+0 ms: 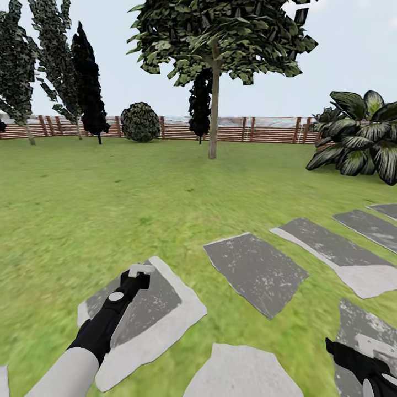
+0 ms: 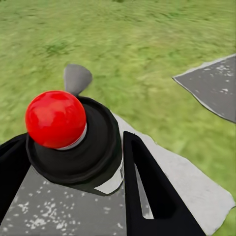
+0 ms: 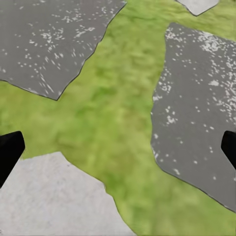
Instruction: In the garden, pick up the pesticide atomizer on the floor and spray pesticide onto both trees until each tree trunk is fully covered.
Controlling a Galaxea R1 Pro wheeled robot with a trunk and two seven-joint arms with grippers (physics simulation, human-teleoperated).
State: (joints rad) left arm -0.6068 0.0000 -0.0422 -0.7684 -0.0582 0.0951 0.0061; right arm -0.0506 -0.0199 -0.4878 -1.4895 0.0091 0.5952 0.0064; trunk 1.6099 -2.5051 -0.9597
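While we are looking out over the lawn (image 1: 138, 193), our left gripper (image 1: 140, 274) is reaching forward at the lower left, closed around the pesticide atomizer (image 2: 73, 140); in the left wrist view its black body with a red ball on top is sitting between the two black fingers (image 2: 152, 191), a grey nozzle poking out ahead. Under that hand a grey stepping stone (image 1: 160, 320) is lying in the grass, and more slabs (image 1: 253, 270) are trailing off toward the right (a loose path, with green strips between them). Farther back, dark narrow conifers (image 1: 88, 88) are standing at the left along the brown slatted fence (image 1: 259, 129), then a round shrub (image 1: 140, 122). Near the middle, the tree (image 1: 220, 38) with its straight bare tree trunk (image 1: 213, 110) is rising well apart from us, open grass lying between. A broad-leaved plant (image 1: 361, 138) is spreading at the right edge. Our right gripper (image 3: 118, 147) is hanging at the lower right over the slabs, jaws spread wide and holding nothing.
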